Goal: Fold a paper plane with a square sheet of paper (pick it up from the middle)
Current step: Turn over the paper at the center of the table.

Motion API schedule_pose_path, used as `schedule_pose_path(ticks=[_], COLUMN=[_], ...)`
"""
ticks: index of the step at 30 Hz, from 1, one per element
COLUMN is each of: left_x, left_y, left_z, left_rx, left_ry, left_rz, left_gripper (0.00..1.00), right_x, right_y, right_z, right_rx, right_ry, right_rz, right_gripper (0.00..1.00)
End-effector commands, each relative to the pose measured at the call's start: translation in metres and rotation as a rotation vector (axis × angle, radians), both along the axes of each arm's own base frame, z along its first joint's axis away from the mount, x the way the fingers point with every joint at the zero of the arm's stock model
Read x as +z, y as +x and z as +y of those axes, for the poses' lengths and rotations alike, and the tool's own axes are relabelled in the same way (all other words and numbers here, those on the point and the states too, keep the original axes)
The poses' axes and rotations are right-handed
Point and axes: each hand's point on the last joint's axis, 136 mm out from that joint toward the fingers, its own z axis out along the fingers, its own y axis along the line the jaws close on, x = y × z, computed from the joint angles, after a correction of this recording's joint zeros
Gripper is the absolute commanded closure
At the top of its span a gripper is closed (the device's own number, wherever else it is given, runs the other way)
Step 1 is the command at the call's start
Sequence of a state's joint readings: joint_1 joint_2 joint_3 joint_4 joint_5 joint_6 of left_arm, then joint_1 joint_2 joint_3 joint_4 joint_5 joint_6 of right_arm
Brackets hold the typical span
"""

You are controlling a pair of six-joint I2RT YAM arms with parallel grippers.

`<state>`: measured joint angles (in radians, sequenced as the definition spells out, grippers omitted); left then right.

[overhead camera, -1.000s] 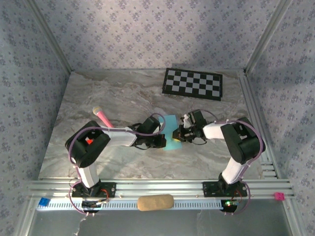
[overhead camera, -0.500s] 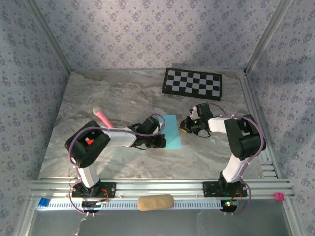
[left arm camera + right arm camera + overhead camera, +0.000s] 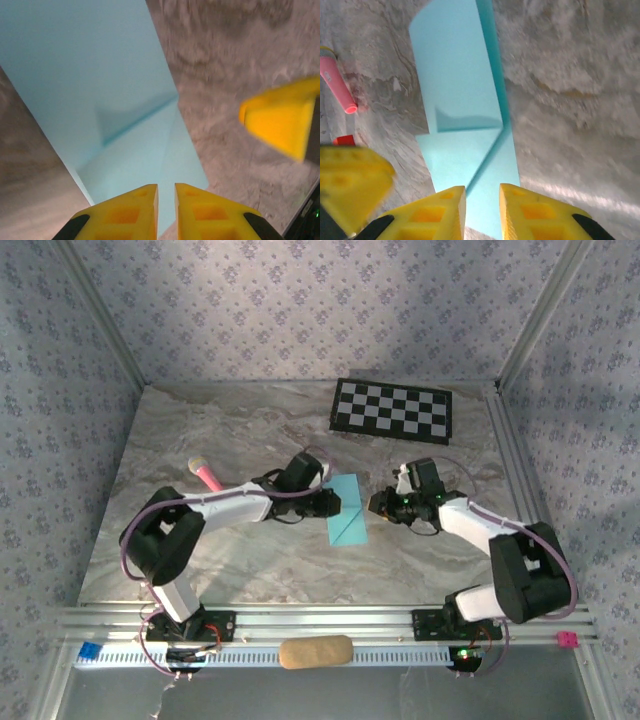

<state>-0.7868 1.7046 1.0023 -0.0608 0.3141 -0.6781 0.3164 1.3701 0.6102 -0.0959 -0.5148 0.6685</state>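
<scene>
Status: mid-fold. The square sheet of paper (image 3: 345, 510) lies on the table (image 3: 200, 560), about centre, between your two arms and well short of the checkerboard mat (image 3: 392, 410). It's a narrow strip with a diagonal crease across one half and a doubled layer along one long edge. No pointed nose and no wings, so it's not a plane yet. The far end looks slightly curled up in the right wrist view.

Left pincer (image 3: 330, 503): at the sheet's left edge, jaws cracked a hair apart, nothing between them that I can see. Right pincer (image 3: 376, 504): just beside the sheet's right edge, jaws parted a bit wider, also empty. Neither has hold of the paper.

My read: you're between folds, one crease set and the next grab not begun. Roughly the middle of the job.

Next move, my guess: pick a free edge or corner and close on one layer only. Pin the rest flat with the other pincer, then carry the flap over to the crease line. The paper is thin, so watch for it sliding on the table or both layers lifting together. Pink marker (image 3: 206, 473) is well off to the left, no conflict.
</scene>
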Motion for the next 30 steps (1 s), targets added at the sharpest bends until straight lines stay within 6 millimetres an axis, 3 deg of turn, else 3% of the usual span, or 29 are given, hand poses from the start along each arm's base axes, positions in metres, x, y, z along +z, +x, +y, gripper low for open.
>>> schedule_pose_path(ticks=[1, 11, 19, 30], left_x=[0.002, -0.022, -0.046, -0.067], left_y=[0.009, 0.017, 0.009, 0.002], left_z=[0.001, -0.007, -0.002, 0.004], left_rx=[-0.022, -0.060, -0.079, -0.095], left_ry=[0.016, 0.087, 0.140, 0.198], left_rz=[0.004, 0.046, 0.094, 0.120], left_gripper=[0.82, 0.85, 0.88, 0.88], right_x=[-0.007, -0.013, -0.023, -0.039], right_y=[-0.016, -0.033, -0.040, -0.046], right_z=[-0.011, 0.006, 0.024, 0.025], right_rx=[-0.060, -0.069, -0.025, -0.014], right_ry=[-0.040, -0.014, -0.017, -0.071], right_rz=[0.052, 0.138, 0.182, 0.229], right_gripper=[0.67, 0.66, 0.69, 0.68])
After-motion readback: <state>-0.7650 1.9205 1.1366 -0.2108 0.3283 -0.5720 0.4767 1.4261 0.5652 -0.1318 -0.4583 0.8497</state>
